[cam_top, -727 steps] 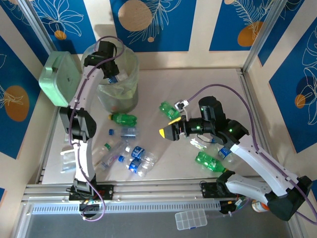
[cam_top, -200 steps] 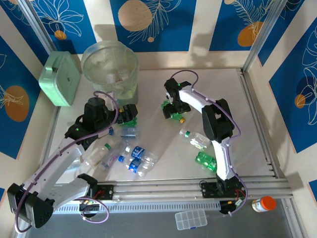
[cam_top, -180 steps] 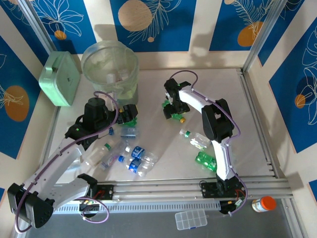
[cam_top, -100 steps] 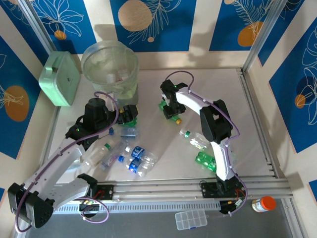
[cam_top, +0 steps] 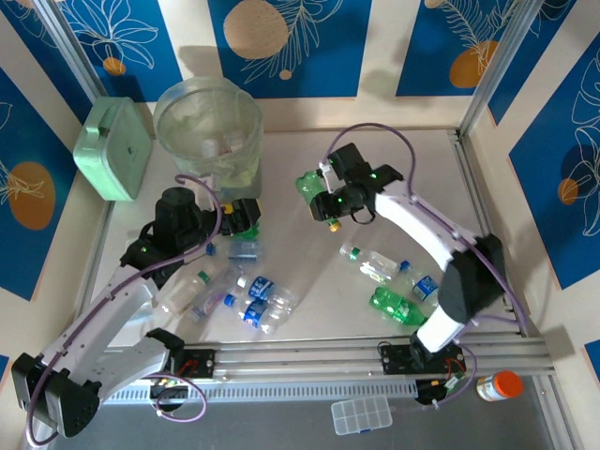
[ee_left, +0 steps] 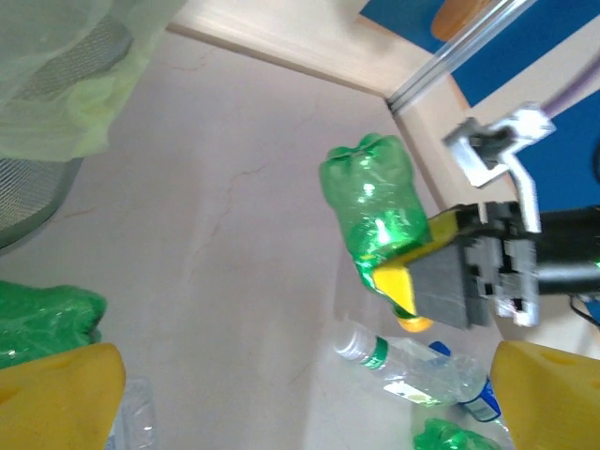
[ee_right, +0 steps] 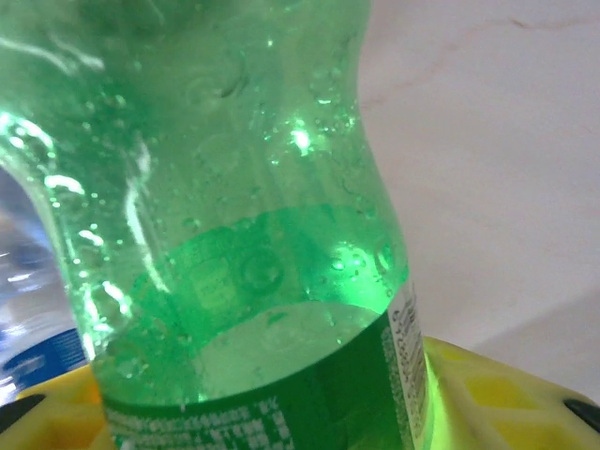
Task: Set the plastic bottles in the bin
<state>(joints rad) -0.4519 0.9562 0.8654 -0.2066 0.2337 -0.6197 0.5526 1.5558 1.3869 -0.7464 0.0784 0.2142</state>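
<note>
My right gripper (cam_top: 328, 199) is shut on a green plastic bottle (cam_top: 313, 185) with a yellow cap, holding it off the table right of the bin (cam_top: 208, 122). The same green bottle (ee_left: 373, 211) shows in the left wrist view, pinched by the right gripper's yellow fingers (ee_left: 398, 281). Up close, the green bottle (ee_right: 234, 234) sits between yellow pads (ee_right: 497, 394). My left gripper (cam_top: 246, 217) is open high over the table, above another green bottle (ee_left: 42, 323) near its left finger (ee_left: 56, 394). More bottles lie loose: a clear one (cam_top: 375, 262), a green one (cam_top: 398, 307), and a cluster (cam_top: 253, 305).
A mint green square box (cam_top: 114, 148) leans at the far left beside the bin. An orange-capped white jar (cam_top: 497, 386) and a clear compartment case (cam_top: 361, 415) lie in front of the rail. Metal rails border the table's right edge (cam_top: 483, 225).
The right gripper closed on the green bottle and lifted it off the table, its arm swinging out to the right. The left arm has moved back from the bin.
</note>
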